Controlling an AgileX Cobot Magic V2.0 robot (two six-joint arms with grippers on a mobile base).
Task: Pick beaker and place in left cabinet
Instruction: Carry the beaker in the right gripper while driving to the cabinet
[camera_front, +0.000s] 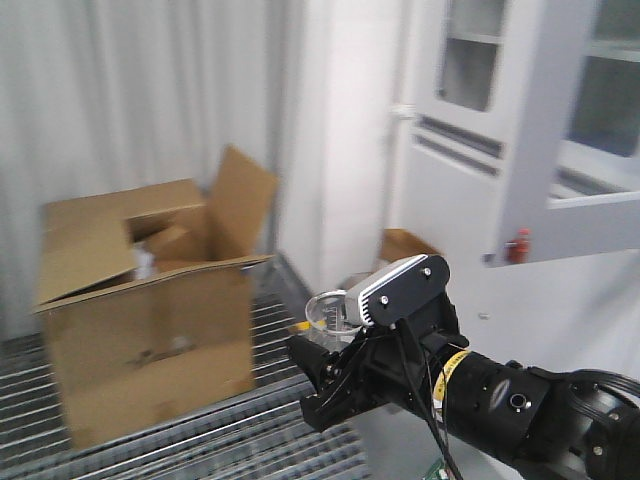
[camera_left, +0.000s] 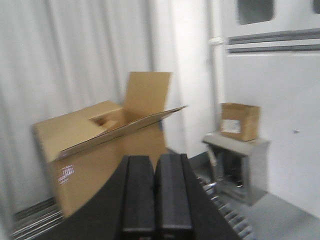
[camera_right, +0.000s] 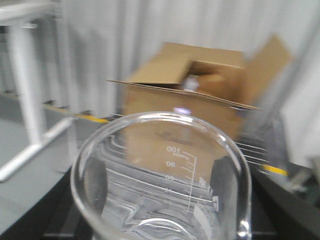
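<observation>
The beaker (camera_right: 165, 150) is a small clear glass cylinder with printed graduation marks up to 100. It fills the lower half of the right wrist view. My right gripper (camera_right: 162, 200) is shut on it, and its dark fingers show through the glass on both sides. In the front view the same gripper (camera_front: 325, 348) holds the beaker (camera_front: 326, 310) upright in the air, right of the cardboard box. My left gripper (camera_left: 155, 160) is shut and empty, its two black fingers pressed together. The left cabinet with its shelves is out of view.
A large open cardboard box (camera_front: 150, 310) stands on a metal grating floor (camera_front: 260, 420) at the left. A white wall unit with glazed panels (camera_front: 540, 130) is at the right. A small cardboard box (camera_left: 240, 121) sits on a grey metal stand (camera_left: 237, 167).
</observation>
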